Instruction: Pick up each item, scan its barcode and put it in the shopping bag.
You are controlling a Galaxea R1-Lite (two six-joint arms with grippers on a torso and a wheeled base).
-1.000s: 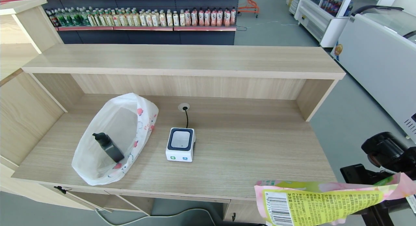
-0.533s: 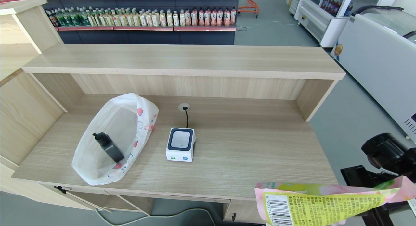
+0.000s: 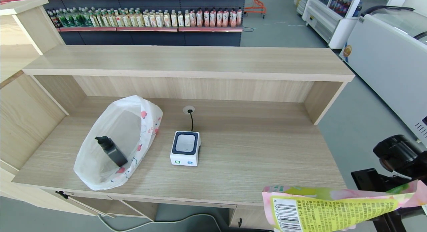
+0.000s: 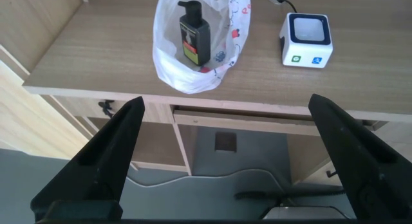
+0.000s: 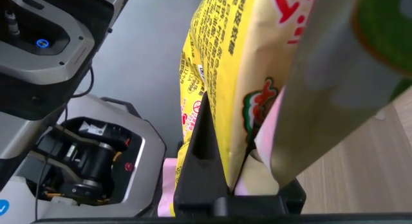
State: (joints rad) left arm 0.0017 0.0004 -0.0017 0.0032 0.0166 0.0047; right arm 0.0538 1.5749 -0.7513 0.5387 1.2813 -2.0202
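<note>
Pack (image 3: 337, 210) first: my right jaws are shut tight on one end of it. It sticks out flat in the air by the near right corner of the desk (image 3: 253, 152). In the last second it has hardly moved. It dipped a tiny bit and my right arm slid a touch to the right, that is all. So I think the scan has not started yet.

The barcode (image 3: 287, 214) is on the free end and looks up. The scanner (image 3: 185, 148) sits in the middle of the desk, well apart from the pack, and its window looks up too. I guess I must carry the pack over and turn the barcode down to that window.

Left of the scanner lies the bag (image 3: 146, 118), mouth open, with a dark bottle (image 3: 111, 151) already inside. My left jaws are wide open and hold nothing. They hang low in front of the desk.
</note>
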